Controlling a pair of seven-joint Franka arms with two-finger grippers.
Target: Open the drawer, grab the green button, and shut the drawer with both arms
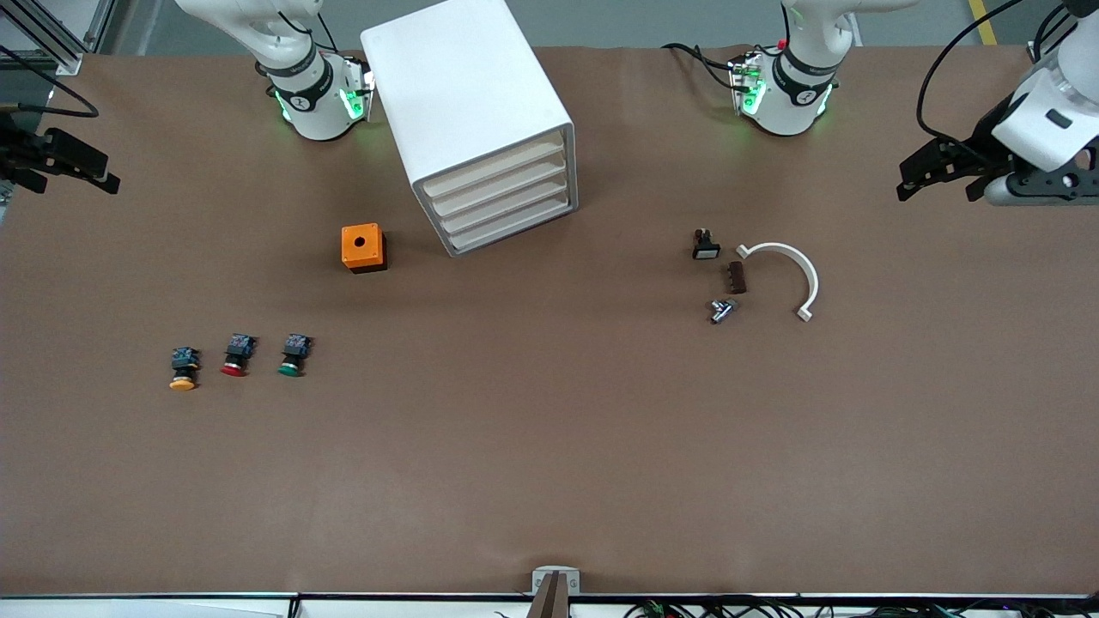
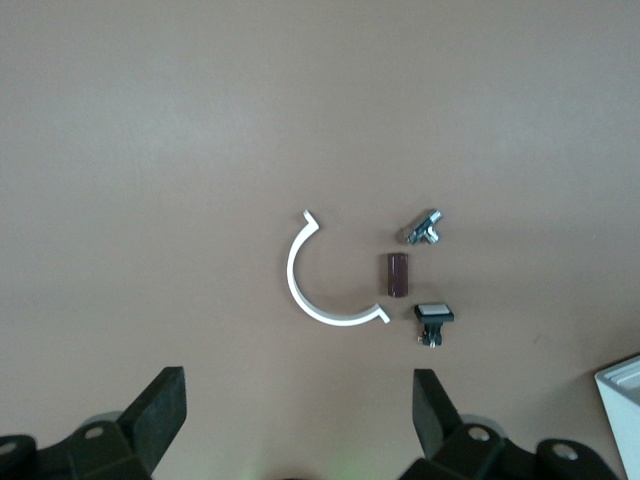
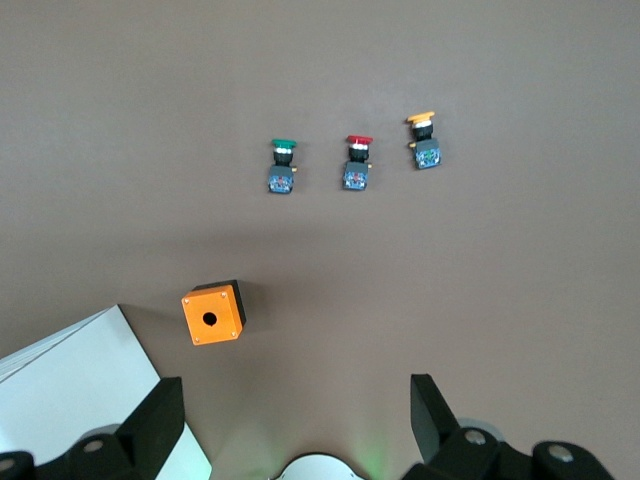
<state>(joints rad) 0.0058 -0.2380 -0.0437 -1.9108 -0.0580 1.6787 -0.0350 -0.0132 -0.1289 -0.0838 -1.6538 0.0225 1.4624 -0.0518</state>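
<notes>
The white cabinet [image 1: 464, 94] stands at the middle of the table near the robots' bases, with all four cream drawers shut. The drawer [image 1: 515, 227] is the lowest one. The green-capped button [image 1: 292, 356] [image 3: 283, 165] lies on the table toward the right arm's end, nearer to the front camera than the cabinet. My right gripper [image 1: 73, 176] [image 3: 295, 395] hangs open and empty over the right arm's end of the table. Over the left arm's end, my left gripper [image 1: 936, 184] [image 2: 298, 395] also hangs open and empty.
A red-capped button [image 1: 235, 354] and a yellow-orange-capped one [image 1: 184, 369] lie beside the green one. An orange box [image 1: 363, 247] sits beside the cabinet. Toward the left arm's end lie a white C-shaped clip [image 1: 790, 270], a brown block [image 1: 737, 277], a metal part [image 1: 721, 310] and a small switch [image 1: 706, 246].
</notes>
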